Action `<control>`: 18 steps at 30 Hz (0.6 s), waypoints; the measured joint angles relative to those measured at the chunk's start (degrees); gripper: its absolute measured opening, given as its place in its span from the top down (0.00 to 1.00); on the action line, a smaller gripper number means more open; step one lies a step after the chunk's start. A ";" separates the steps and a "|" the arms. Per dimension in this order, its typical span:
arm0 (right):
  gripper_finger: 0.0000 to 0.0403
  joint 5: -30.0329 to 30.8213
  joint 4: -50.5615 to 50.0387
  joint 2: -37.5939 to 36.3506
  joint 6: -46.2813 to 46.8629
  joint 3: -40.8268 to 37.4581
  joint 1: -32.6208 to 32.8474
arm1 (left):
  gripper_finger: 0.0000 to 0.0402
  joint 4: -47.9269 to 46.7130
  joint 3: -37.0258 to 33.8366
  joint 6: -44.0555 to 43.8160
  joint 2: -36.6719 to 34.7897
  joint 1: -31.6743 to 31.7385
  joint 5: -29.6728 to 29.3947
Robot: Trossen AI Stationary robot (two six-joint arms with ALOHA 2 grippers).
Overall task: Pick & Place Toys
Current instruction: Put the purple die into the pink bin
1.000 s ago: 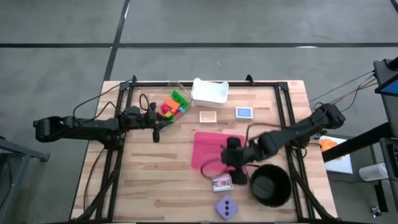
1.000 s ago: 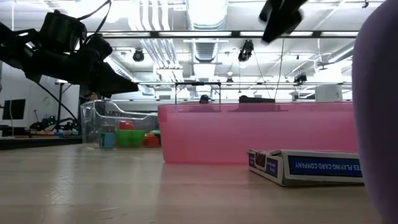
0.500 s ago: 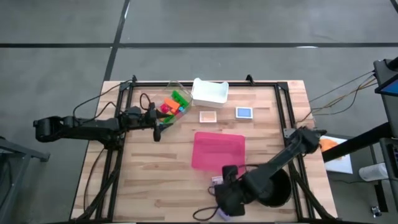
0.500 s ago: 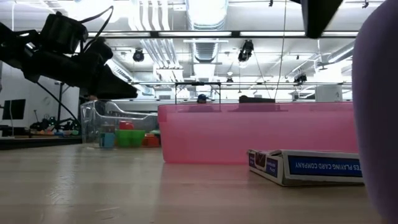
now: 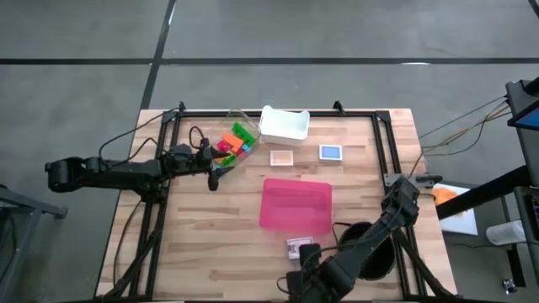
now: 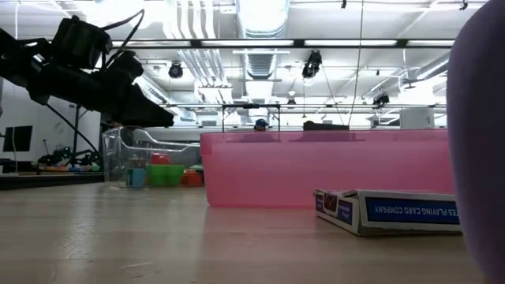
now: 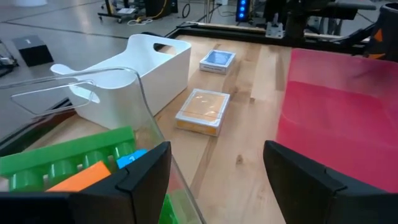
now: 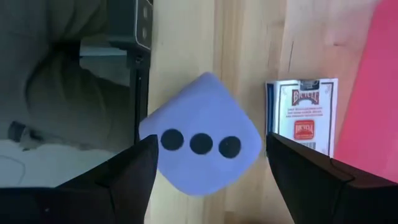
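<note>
While the right gripper (image 8: 205, 180) hangs directly over the lilac die (image 8: 200, 142) at the near edge of the table (image 5: 210, 244), its two fingers stand wide apart on either side of the die's row of three dots, touching nothing. That straddle looks like the set-up for a straight descent and pinch, so I judge the grasp not yet made. The die sits just beside a deck of playing cards (image 8: 302, 118), which in turn lies against the pink bin (image 5: 295, 204), so the fingers have little room on that side. The black bowl (image 5: 375, 252) stands close by, partly under the right arm.

At the far left of the table, the left gripper (image 7: 214, 180) points at the clear tub (image 7: 124, 93) holding the bricks (image 5: 234, 141), green, orange, red and blue, piled together inside. Its fingers are spread and empty, one of them right at the tub's transparent wall; this arm seems only to steady or wait there. Beyond it lie a white tray (image 7: 134, 78) and two small card boxes (image 7: 202, 112).
</note>
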 joint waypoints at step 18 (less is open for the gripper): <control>0.26 7.76 -0.28 4.06 4.50 0.79 6.12 | 0.35 -0.84 0.00 0.64 0.00 0.00 -3.66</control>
